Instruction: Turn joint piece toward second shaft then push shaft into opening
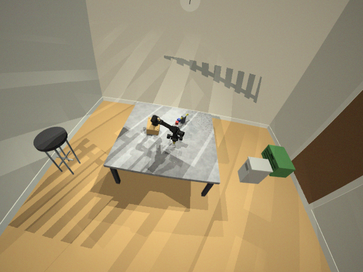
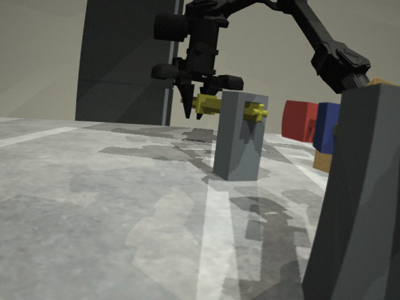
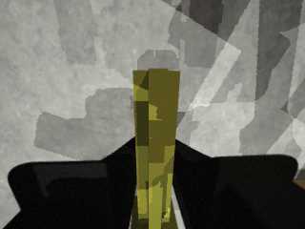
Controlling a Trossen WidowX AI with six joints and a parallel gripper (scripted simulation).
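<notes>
My gripper (image 2: 194, 117) (image 3: 152, 138) is shut on the outer part of the yellow second shaft (image 2: 218, 104) (image 3: 163, 95), beyond its square collar. That shaft passes through the upright grey second block (image 2: 238, 135), and its cross-shaped tip shows on the near side. A gap separates collar and block. The red square joint piece (image 1: 176, 122) (image 2: 295, 120) and the blue piece (image 1: 178, 119) (image 2: 326, 125) sit beside the grey block (image 1: 183, 119) (image 2: 365, 161) of the fixed shaft (image 1: 186, 114). In the exterior view the tip appears apart from the red piece. The joint's exact direction is unclear.
The arm's wooden base (image 1: 152, 128) stands on the marbled table (image 1: 199, 172). A black stool (image 1: 50, 138) is on the left; a white box (image 1: 256, 172) and a green box (image 1: 279, 161) are on the floor at right. Shadows cross the table.
</notes>
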